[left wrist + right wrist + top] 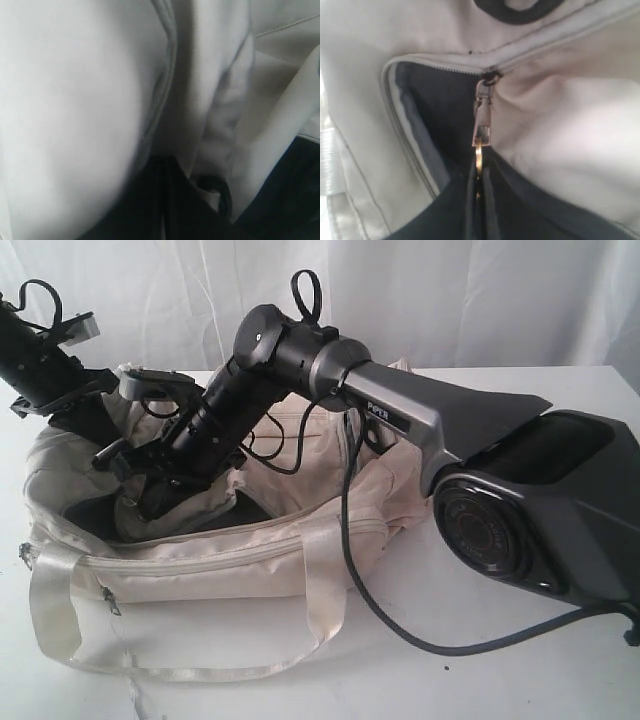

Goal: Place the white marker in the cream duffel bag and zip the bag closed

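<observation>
The cream duffel bag (200,560) lies on its side on the white table, its top zipper partly open onto a dark inside (440,110). My right gripper (150,502) reaches across to the bag's left part. In the right wrist view that gripper (478,187) is shut on the metal ring zipper pull (478,152), which hangs from the slider (489,79). My left gripper (92,420) is at the bag's far left end. Close up, the left gripper (164,200) stands shut with a fold of bag fabric (165,100) running into it. The white marker is out of view.
A black cable (350,570) drapes over the bag and trails across the table (500,680) to the right. The right arm's dark base (530,510) takes up the right side. The bag's shiny handles (60,610) loop toward the front edge. White curtains hang behind.
</observation>
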